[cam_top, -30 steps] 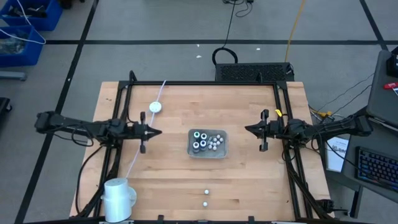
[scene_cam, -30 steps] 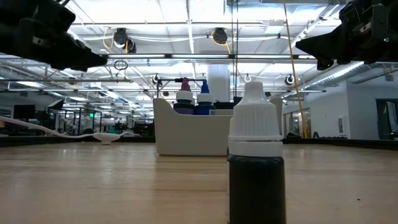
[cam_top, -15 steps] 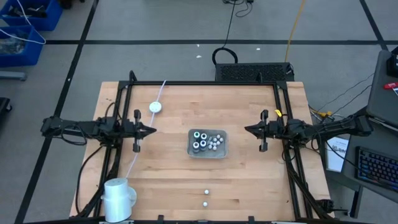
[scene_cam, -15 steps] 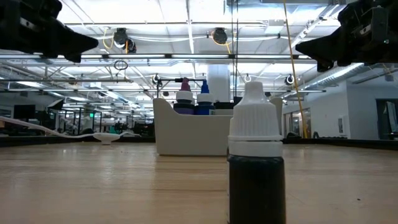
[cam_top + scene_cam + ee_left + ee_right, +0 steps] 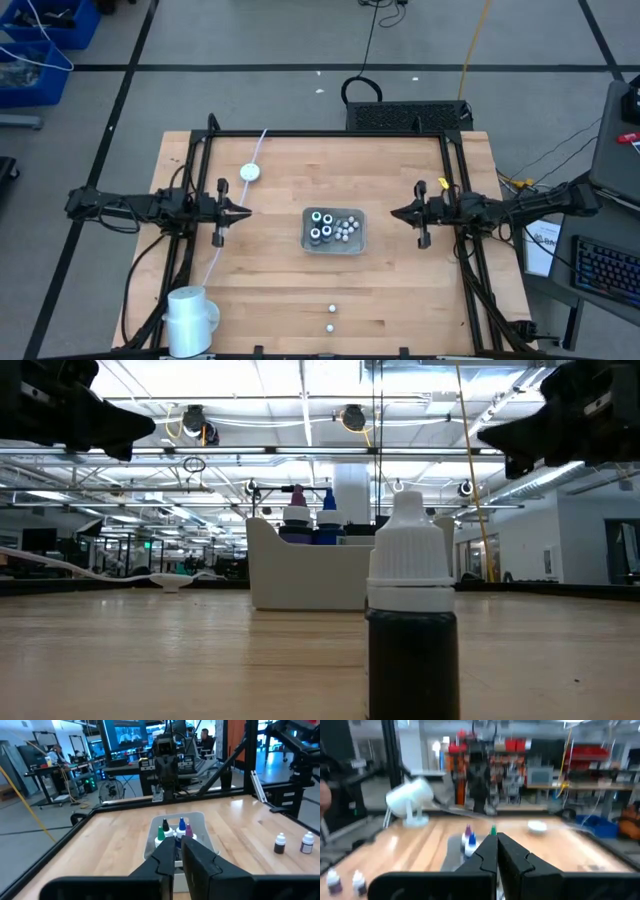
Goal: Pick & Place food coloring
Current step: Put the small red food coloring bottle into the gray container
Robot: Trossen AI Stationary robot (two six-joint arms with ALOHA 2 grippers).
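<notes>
- The grey tray [image 5: 334,246] sits near the middle of the wooden table [image 5: 400,290], between the two arms; inside it stand food coloring bottles [image 5: 319,225] at its left end, with a cluster of small pale round things [image 5: 347,228] at its right end.
- Two more food coloring bottles [image 5: 330,319] stand apart from the tray on the bare wood near the table's front edge, one just behind the other; the low view shows one of them [image 5: 411,610] close up, upright, dark body under a white cap.
- The left gripper [image 5: 245,211] hangs above the table to the left of the tray, well apart from it, holding nothing; in its wrist view the fingers [image 5: 197,862] stand slightly parted, a narrow gap between them.
- The right gripper [image 5: 394,212] hangs above the table to the right of the tray, pointing toward it; its fingers [image 5: 512,856] are pressed together and empty.
- A white disc on a white cord [image 5: 250,172] lies on the table behind the left gripper; a white lamp-like object [image 5: 190,312] sits at the front left corner.
</notes>
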